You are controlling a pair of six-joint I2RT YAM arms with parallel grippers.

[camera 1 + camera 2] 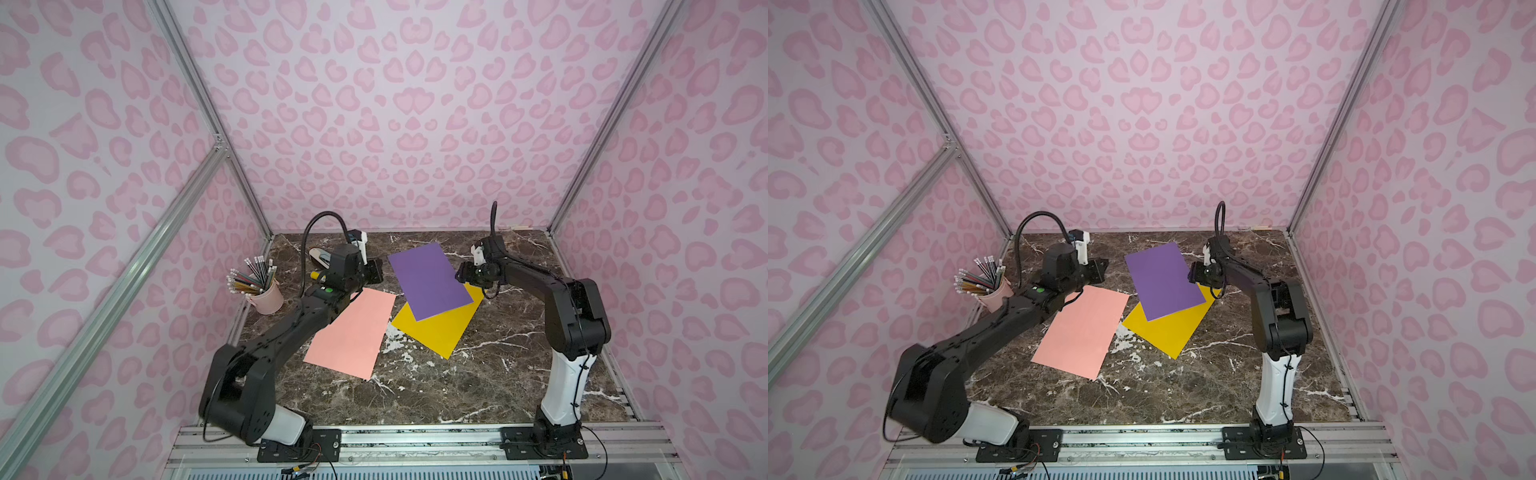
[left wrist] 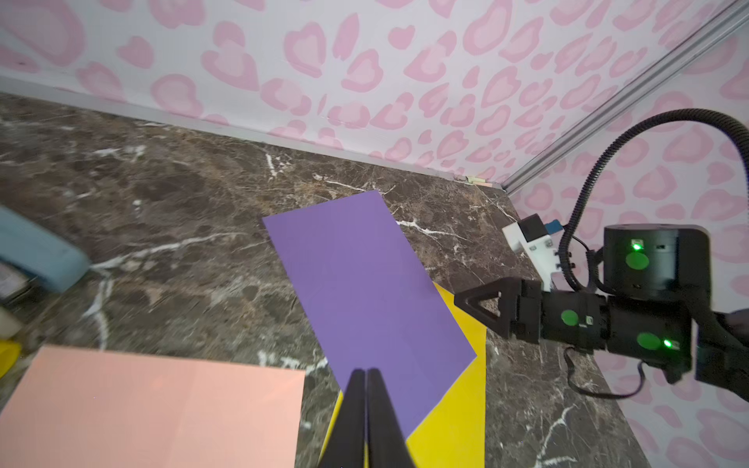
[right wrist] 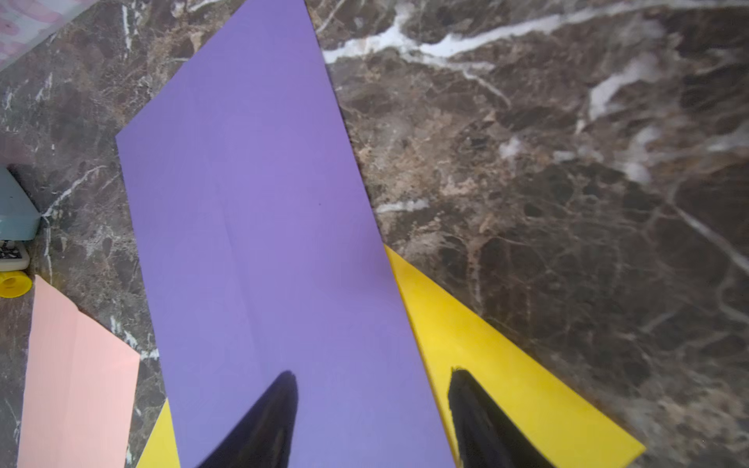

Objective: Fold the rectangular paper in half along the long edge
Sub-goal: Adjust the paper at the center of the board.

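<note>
Matt paper — purple sheet (image 1: 428, 280), pink sheet (image 1: 353, 332), yellow sheet (image 1: 440, 332) — on smooth marble-look tabletop (image 1: 498, 374).

top views look steeply down on the whole table (image 1: 478, 374); wrist views hover close, sharing the purple paper (image 2: 364, 283)

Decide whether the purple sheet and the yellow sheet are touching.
Touching. In both top views the purple sheet lies flat across a corner of the yellow sheet; the right wrist view shows no gap there.
</note>
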